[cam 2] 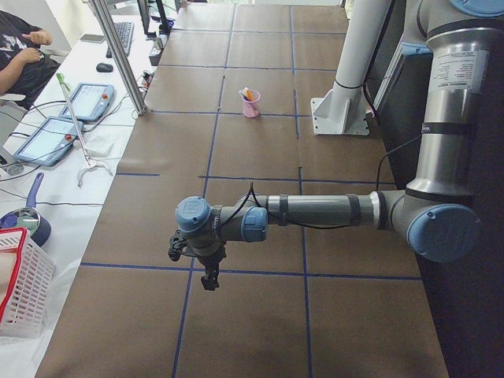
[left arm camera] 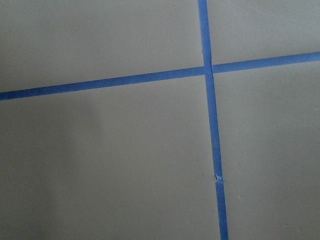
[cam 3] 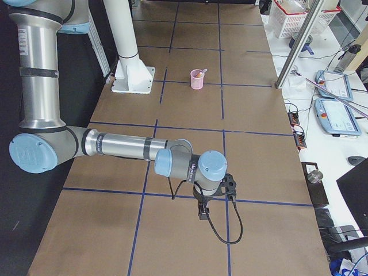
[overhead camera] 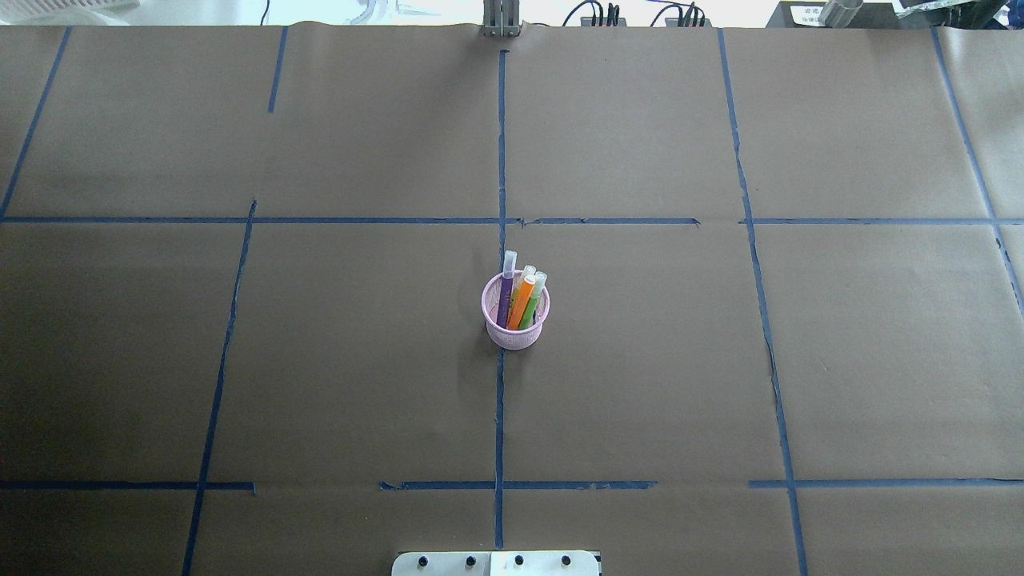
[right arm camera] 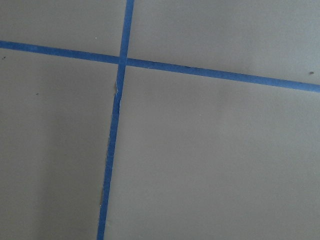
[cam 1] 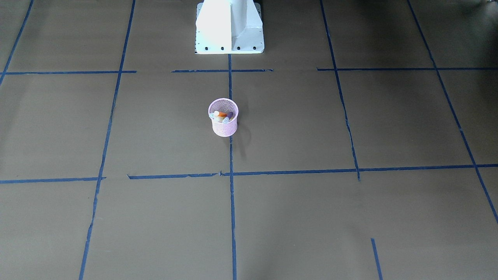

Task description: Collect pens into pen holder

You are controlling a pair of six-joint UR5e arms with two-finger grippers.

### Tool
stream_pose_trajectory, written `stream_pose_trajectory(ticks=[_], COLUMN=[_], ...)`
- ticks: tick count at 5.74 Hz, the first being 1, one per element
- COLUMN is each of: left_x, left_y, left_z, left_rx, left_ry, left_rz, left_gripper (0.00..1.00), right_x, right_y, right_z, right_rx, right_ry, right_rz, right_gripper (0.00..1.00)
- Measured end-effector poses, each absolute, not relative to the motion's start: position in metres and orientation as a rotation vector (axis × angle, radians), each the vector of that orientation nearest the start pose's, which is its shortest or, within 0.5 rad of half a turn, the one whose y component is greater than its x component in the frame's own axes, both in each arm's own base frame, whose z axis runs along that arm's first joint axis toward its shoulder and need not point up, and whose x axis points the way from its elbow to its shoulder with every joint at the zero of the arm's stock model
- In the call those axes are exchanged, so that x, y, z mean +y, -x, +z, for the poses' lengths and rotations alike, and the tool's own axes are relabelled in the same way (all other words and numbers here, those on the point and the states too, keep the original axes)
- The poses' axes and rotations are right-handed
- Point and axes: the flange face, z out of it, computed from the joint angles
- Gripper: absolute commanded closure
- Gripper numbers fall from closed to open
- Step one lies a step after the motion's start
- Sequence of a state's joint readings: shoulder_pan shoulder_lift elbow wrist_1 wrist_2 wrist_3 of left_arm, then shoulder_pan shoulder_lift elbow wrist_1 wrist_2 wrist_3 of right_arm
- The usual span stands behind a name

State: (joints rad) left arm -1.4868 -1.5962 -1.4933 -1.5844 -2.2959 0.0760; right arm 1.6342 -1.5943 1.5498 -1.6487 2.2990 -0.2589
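While both arms hang low over the far ends of the table, well apart from the work, the pen holder stands upright at table centre, on the long blue tape line at 12 o'clock from the robot base in the overhead view. The pens stand bunched inside it with caps up, leaning toward 12 to 1 o'clock: purple pen at the 9 o'clock side, orange pen in the middle, green pen at 3 o'clock. Judgement: every pen I can find is in the cup, so the collection reads as done. Handling, judged: pens are light, stiff and smooth-barrelled, and likely to slip or swivel in a loose pinch. Take one across the mid-barrel, not by the pale cap. The mesh cup is light and probably tips if nudged, so hold it by the solid rim. Left gripper shows only in the left side view and right gripper only in the right side view. I cannot tell how wide either stands. Both wrist views give only brown paper and crossing tape, no fingers. Hard to read: a yellow pen is not clearly separable from the orange one. Pen lower ends are hidden by the cup wall. The front view shows only caps, so the count is uncertain.
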Motion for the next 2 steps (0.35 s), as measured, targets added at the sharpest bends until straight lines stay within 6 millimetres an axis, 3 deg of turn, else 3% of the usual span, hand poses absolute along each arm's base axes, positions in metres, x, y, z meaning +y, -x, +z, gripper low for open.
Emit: stream_pose_trajectory(ticks=[2], left_x=[-0.5017], left_y=[0.0262], left_z=[0.685], left_rx=[0.726], left_ry=[0.039], left_rz=[0.138], left_gripper=[0.0], right_x=[-0.4666], right_y=[-0.0971], right_z=[0.6905], right_rx=[-0.734], right_ry=[-0.008], right_rz=[-0.158], right_gripper=[0.0])
